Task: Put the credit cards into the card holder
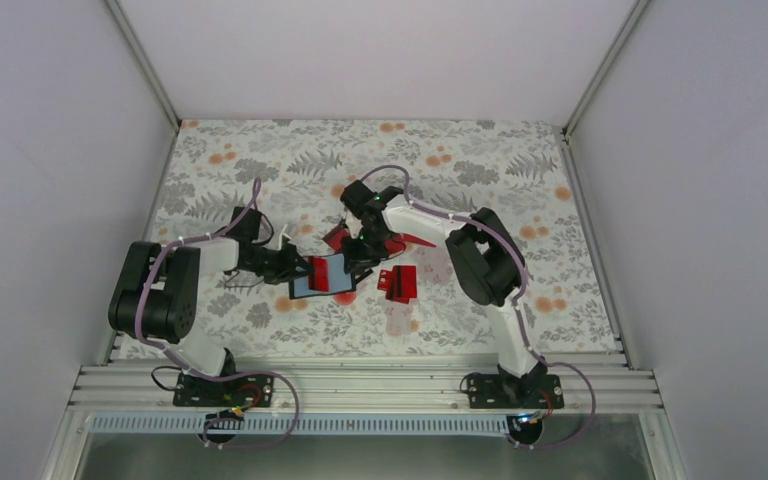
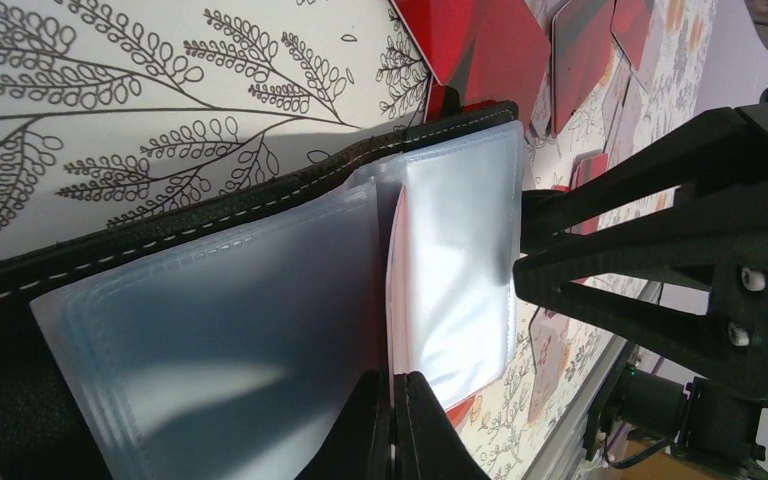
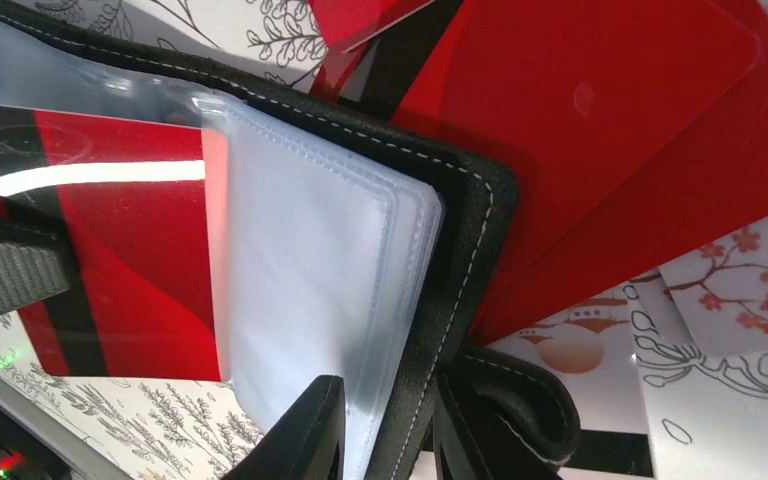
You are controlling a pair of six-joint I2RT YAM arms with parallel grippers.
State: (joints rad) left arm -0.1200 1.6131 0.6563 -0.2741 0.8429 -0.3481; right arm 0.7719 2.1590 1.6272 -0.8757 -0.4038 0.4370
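Well, card holder (image 1: pixel 312 286): we see it lying open at mid-frame in the top view, between the two claws, with its grey-blue inner face up.
left gripper (image 2: pixel 397 425): pressed together on the striped red card at the bottom edge of its own view, where only the fingertips show.
right gripper (image 3: pixel 385 440): at the bottom of its wrist view, one finger on each side of the sleeve stack and the stitched black cover. These lie in the gap between the fingers, which are still closing, so we read it as not yet pinching the holder.
striped red card (image 3: pixel 130 250): against the clear sleeves at the left of the right wrist view. We cannot tell whether it sits inside a pocket or only on one. Its left end is cut off by the frame and crossed by the other claw.
loose red cards (image 1: pixel 400 283): overlapping on the floral table cover (image 1: pixel 260 160) just right of the holder. More red shows behind and below the holder and under the right arm.
hard to make out: we cannot count the overlapping cards or read any lettering.
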